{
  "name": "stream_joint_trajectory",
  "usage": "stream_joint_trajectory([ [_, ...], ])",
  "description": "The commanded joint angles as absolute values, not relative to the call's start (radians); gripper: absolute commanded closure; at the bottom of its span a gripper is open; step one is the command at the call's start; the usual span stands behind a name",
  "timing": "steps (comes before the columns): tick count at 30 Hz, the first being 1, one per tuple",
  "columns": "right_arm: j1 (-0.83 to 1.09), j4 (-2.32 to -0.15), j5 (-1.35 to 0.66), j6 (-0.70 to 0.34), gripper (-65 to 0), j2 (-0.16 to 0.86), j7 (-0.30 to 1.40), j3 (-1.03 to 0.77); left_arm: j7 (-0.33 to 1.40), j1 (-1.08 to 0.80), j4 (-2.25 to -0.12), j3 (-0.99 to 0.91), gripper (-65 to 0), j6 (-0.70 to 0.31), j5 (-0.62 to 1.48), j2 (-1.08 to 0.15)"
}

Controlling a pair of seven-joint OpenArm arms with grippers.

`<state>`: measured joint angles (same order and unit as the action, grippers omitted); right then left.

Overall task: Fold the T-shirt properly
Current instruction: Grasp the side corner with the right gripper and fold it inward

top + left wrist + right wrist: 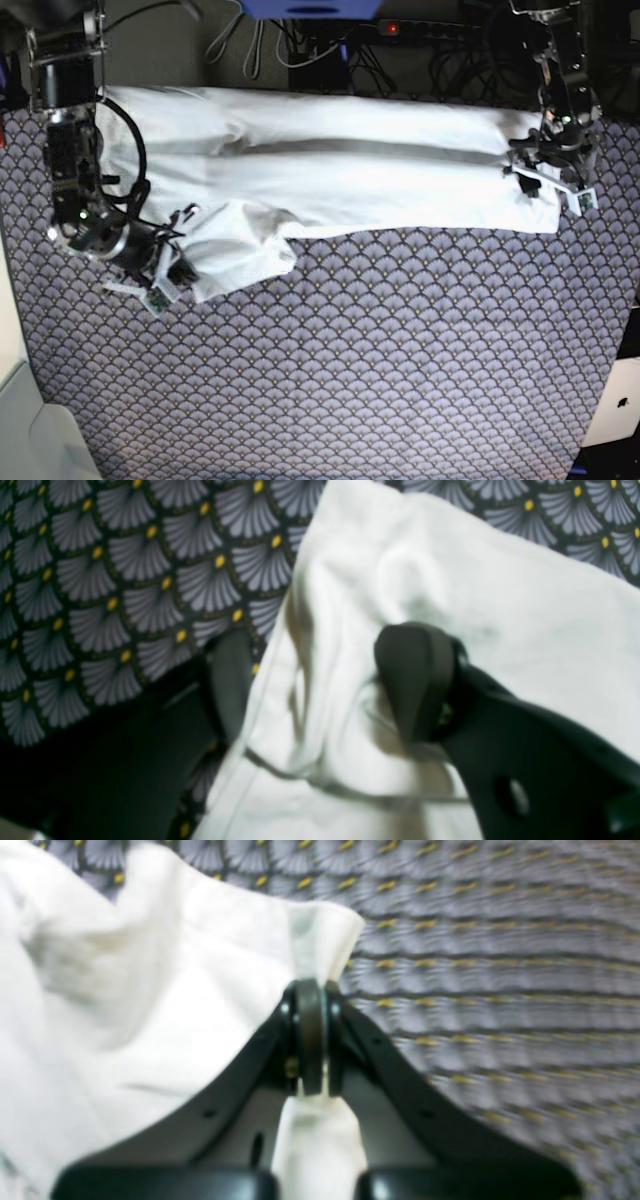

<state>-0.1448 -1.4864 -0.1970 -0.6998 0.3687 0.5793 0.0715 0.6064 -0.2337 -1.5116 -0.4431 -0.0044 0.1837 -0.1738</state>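
The T-shirt (340, 165) lies as a long band across the far side of the patterned tablecloth (380, 340), with one bunched flap sagging toward the near side at the right arm's end. My right gripper (312, 1040) is clamped on a pinch of cloth at that flap's edge; white fabric runs between the pressed jaws. The left gripper (320, 680) is spread wide at the shirt's opposite end, one finger above the cloth, the other above the tablecloth beside the hem, gripping nothing. I'd close the left on the hem before lifting, so both ends rise together. Both arms reach down from the shirt's far side, wrists pitched low over it.
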Motion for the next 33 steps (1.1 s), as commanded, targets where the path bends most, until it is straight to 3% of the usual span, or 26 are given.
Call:
stream_joint_trajectory([
  [1, -0.136, -1.547, -0.206, -0.698, 0.0, 0.381, 0.576, 0.048, 0.611, -0.231, -1.521, -0.441, -42.6, -0.012, 0.182, -0.18],
  [12, 0.179, -1.891, -0.211, -0.698, 0.0, 0.383, 0.599, -0.177, 0.611, -0.217, -1.52, -0.44, -42.8, -0.012, 0.183, -0.185],
  [33, 0.447, -1.922, -0.213, -0.698, 0.0, 0.34, 0.595, -0.272, 0.607, -0.225, -1.52, -0.44, -42.9, -0.013, 0.189, -0.189],
])
